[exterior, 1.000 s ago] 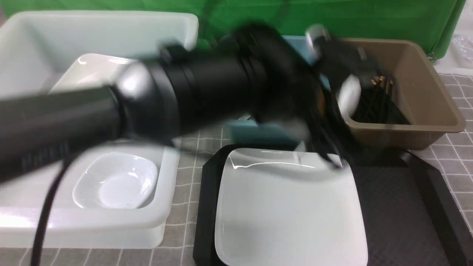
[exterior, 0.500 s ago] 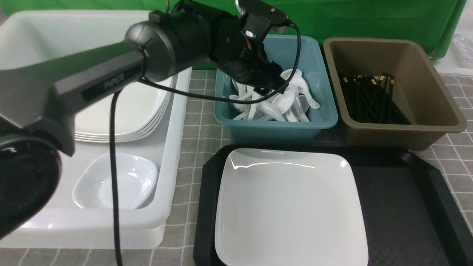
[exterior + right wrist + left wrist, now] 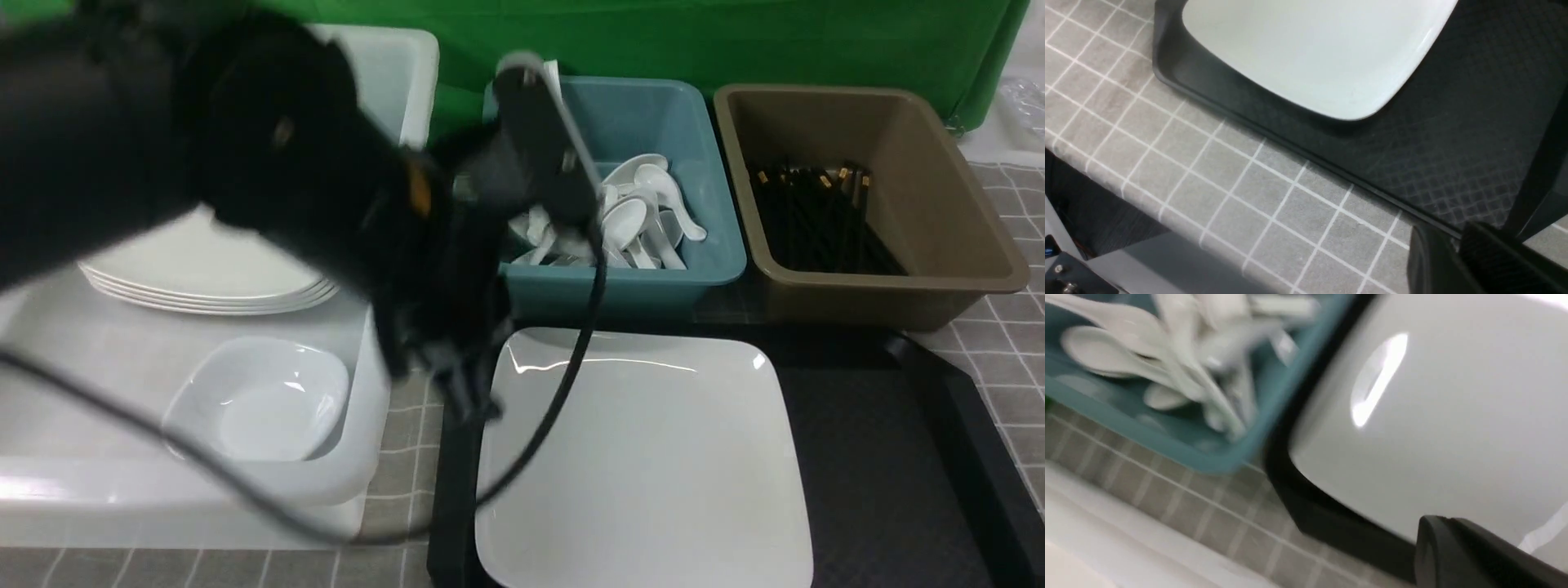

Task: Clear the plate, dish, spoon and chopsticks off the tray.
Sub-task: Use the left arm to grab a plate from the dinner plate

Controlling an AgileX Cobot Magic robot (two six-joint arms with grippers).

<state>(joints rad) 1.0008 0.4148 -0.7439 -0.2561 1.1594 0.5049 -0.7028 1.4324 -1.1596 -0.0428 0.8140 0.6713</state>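
Left gripper (image 3: 467, 400), jaws closed, has swung from the teal tub (image 3: 629, 286) down to the left edge of the plate (image 3: 653, 457), the last item on the tray (image 3: 882, 457) at lower centre; right gripper (image 3: 1457, 253) jaws: cannot tell.

Green backdrop (image 3: 816, 41) behind; grey tablecloth (image 3: 1249, 183) w/ white grid

Left arm (image 3: 245, 163) blurred, plate (image 3: 637, 457) cut by bottom edge, spoons (image 3: 1167, 363) smeared in left wrist view

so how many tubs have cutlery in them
2: the teal rectangular plastic tub of white spoons behind the black plastic tray, and the brown rectangular plastic tub of black chopsticks right of it. The left arm may hide others.
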